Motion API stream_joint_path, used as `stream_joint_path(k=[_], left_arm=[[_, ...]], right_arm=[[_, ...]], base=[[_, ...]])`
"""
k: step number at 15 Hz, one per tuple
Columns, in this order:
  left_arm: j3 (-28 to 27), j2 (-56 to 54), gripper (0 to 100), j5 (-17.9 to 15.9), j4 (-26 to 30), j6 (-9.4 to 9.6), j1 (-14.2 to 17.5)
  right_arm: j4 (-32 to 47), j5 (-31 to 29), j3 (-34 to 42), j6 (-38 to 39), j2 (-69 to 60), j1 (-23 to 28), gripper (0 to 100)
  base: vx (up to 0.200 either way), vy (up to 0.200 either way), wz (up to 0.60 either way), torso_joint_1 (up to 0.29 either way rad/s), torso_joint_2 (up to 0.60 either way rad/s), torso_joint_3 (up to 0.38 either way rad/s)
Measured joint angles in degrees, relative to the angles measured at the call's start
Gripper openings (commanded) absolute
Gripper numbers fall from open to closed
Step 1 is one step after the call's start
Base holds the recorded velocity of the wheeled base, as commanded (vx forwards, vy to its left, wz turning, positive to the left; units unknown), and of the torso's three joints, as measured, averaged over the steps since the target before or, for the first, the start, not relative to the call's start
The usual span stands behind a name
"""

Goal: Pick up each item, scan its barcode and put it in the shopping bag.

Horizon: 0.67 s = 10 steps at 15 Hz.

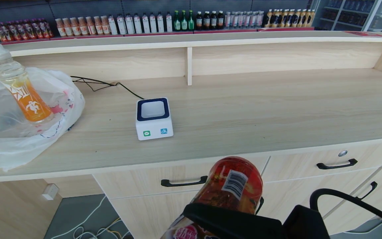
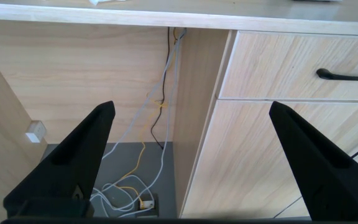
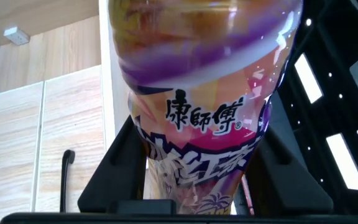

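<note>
Right claw (image 1: 234, 219) is clamping the bottle (image 1: 216, 181) around its body, just below the front edge of the surface (image 1: 260, 109) and ahead of the drawers (image 1: 310, 166). Risks: the smooth round plastic could be twisting or slipping on the lift, turning the barcode (image 1: 234, 183) away from the scanner (image 1: 153, 118), or the bottle could be clipping that front edge. Bottle is looking glossy and red-orange, tilted, with the barcode facing up. Scanner is sitting mid-surface. Shopping bag (image 1: 68, 96) is lying at the left edge, holding an orange drink (image 1: 23, 89). Left claw (image 2: 188, 162) is hanging spread wide and empty below the surface.
</note>
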<state>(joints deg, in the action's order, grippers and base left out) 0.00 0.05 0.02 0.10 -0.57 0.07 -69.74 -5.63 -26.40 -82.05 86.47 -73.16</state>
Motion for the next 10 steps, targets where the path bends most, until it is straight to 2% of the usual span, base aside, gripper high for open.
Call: stream_joint_path(k=[5, 10], left_arm=[[0.0, 0.0, 100, -0.02, -0.02, -0.02, -0.02], [0.0, 0.0, 100, 0.02, 0.0, -0.02, -0.02]], right_arm=[[-7.44, -0.27, 1.5, 14.45, 0.83, 1.3, 0], [-8.18, -0.33, 1.83, 24.38, 1.38, 4.69, 0]], base=[[0.0, 0.0, 0.0, 0.0, 0.0, 0.0], [0.0, 0.0, 0.0, 0.0, 0.0, 0.0]])
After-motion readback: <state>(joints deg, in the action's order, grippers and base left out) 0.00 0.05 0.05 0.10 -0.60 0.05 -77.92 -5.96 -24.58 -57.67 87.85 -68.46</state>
